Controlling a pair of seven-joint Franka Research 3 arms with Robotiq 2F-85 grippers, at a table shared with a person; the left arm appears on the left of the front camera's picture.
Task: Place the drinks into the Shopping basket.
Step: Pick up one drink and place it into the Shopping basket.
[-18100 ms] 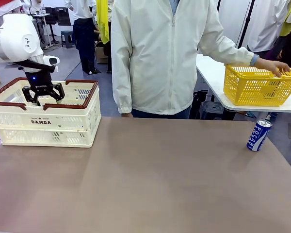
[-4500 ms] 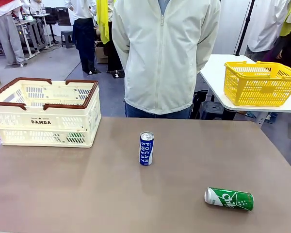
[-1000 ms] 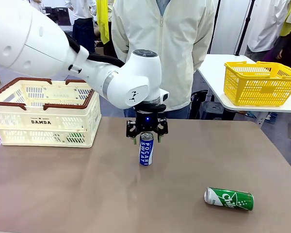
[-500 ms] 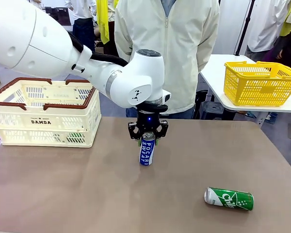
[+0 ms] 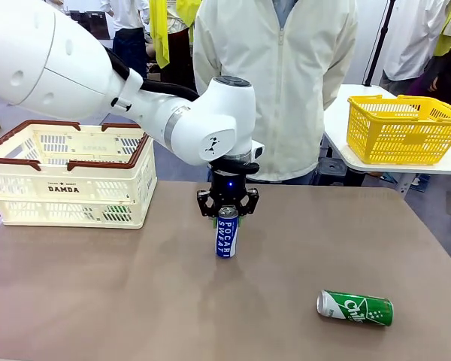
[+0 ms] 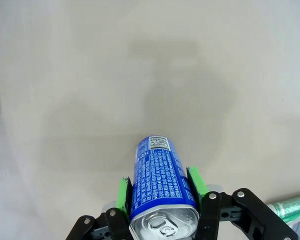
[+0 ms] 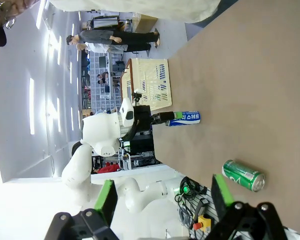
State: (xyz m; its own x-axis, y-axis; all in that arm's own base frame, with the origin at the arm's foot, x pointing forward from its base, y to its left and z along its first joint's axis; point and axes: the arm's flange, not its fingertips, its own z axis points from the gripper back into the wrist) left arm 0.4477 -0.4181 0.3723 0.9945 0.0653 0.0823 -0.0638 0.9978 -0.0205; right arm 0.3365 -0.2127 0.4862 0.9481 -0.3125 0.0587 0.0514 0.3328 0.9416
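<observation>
A blue drink can (image 5: 225, 235) stands upright at the middle of the table. My left gripper (image 5: 227, 214) has come down over its top and is shut on it. In the left wrist view the green pads (image 6: 122, 192) press both sides of the blue can (image 6: 160, 175). A green drink can (image 5: 355, 307) lies on its side at the front right, also at the edge of the left wrist view (image 6: 290, 207). The cream Shopping basket (image 5: 68, 188) stands at the far left, with something green showing through its slots. My right gripper (image 7: 162, 197) hangs open and empty, well off from the green can (image 7: 242, 175).
A person in a pale jacket (image 5: 278, 75) stands at the far side of the table. A yellow mesh basket (image 5: 402, 128) sits on a white side table at the right. Bare brown tabletop (image 5: 98, 293) lies between the blue can and the Shopping basket.
My left gripper's jaws have drawn in from wide open onto the blue can's top. The can has moved from the right edge of the table to the middle. The person has shifted to the right.
</observation>
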